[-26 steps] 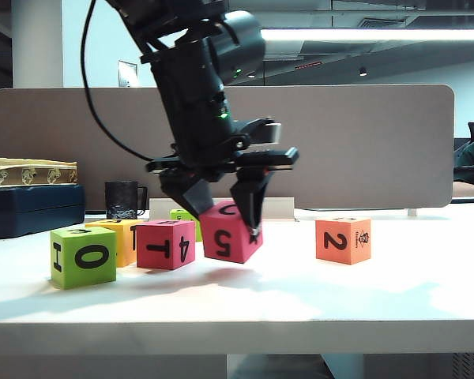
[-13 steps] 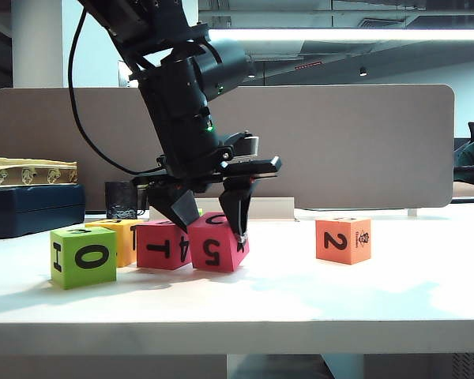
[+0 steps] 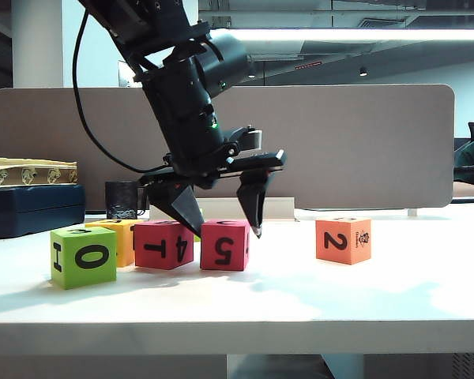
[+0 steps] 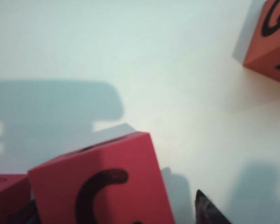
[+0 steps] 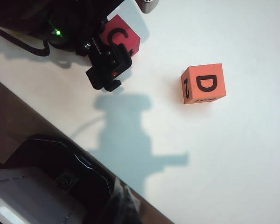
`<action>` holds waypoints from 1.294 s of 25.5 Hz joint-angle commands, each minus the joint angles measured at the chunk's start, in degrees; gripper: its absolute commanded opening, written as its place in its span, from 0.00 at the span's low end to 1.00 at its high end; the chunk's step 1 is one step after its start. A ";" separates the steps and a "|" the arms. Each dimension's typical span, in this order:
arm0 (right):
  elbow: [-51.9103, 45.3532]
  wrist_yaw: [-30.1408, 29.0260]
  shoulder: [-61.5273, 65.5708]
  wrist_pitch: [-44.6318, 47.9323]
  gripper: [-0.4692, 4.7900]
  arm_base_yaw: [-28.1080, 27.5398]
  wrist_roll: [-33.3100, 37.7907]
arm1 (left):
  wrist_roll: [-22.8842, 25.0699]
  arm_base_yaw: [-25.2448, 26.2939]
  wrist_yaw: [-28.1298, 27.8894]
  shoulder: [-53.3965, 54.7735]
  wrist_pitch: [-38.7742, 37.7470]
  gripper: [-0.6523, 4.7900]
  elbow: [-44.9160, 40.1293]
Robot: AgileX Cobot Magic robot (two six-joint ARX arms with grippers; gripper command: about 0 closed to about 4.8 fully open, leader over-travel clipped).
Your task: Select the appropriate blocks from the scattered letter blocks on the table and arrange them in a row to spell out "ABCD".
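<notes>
The left gripper (image 3: 220, 230) stands released over the red C block (image 3: 224, 245); the right gripper (image 5: 122, 201) is clenched, empty. The orange D block (image 5: 203, 83) looks light, soft foam: grip opposite flat sides.

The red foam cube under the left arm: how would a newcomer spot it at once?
On the wide white table, follow the row of foam cubes from the lime green one rightwards. It is the red foam cube showing a 5, flat between the left gripper's open fingers, unlike its red neighbour showing T and 4.

Left gripper (image 3: 221, 221) open, right gripper closed
</notes>
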 commanded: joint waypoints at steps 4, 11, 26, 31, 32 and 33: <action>0.28 -0.02 -0.26 0.98 0.09 0.09 0.11 | 3.54 0.04 -0.98 -0.13 -6.03 0.82 7.52; 0.17 6.75 0.11 4.33 0.09 -0.20 0.11 | 13.03 1.64 -3.78 -1.42 -18.18 0.82 16.39; 0.09 7.50 16.00 14.80 0.09 -9.53 0.37 | 16.63 7.54 -0.98 -13.49 -29.73 0.20 23.56; 0.09 7.45 19.63 17.18 0.09 -11.41 4.72 | 17.99 7.52 4.11 -14.62 -35.89 0.11 23.58; 0.09 7.28 20.72 18.01 0.09 -11.96 5.68 | 18.12 7.52 4.76 -15.04 -37.55 0.11 23.58; 0.09 7.39 21.35 18.45 0.09 -12.24 6.84 | 18.12 7.52 4.90 -15.32 -38.40 0.11 23.58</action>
